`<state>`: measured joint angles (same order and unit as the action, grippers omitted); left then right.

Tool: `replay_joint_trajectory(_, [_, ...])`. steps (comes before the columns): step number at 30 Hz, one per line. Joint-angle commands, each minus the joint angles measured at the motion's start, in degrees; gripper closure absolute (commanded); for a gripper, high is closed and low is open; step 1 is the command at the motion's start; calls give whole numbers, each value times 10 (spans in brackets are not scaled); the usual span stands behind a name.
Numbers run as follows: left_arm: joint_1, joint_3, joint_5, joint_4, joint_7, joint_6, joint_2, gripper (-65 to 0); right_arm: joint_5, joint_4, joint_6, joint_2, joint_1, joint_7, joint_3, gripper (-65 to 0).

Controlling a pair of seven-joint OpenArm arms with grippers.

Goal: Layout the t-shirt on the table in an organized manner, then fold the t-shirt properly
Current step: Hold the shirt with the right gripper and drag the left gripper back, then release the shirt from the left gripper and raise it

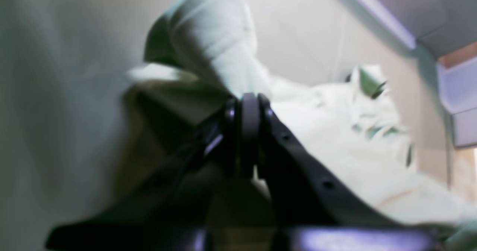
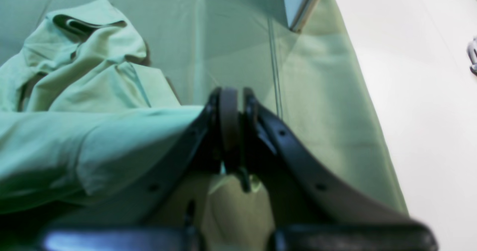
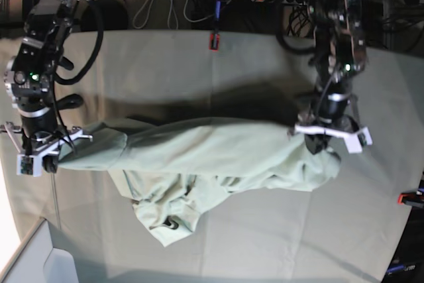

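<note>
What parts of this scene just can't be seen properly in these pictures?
- Left wrist view: motion blur smears the t-shirt and the left claw; the fabric edge it pinches is unreadable.
- Right wrist view: the right claw hides the cloth it grips.
- Base view: the bunched t-shirt folds over itself, hiding collar and sleeves; the table is cut off by the frame edges.

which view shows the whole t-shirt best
The base view: the t-shirt shows whole there, stretched between the left gripper and right gripper, its middle sagging in a bunch. The left wrist view gives only blurred folds beyond shut jaws. The right wrist view shows a pinched edge and one crumpled part.
</note>
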<state>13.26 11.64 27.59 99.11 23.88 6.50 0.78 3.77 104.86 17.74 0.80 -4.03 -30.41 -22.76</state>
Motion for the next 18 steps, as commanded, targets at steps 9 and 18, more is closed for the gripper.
replay_joint_trajectory(9, [128,1,1,33,-15,-9,1,-5,-6,10,6,4,7,19,-1,0])
replay_joint_trajectory(18, [174,1,2,34,-15,-9,-4,-238,-6,10,6,4,7,19,-1,0])
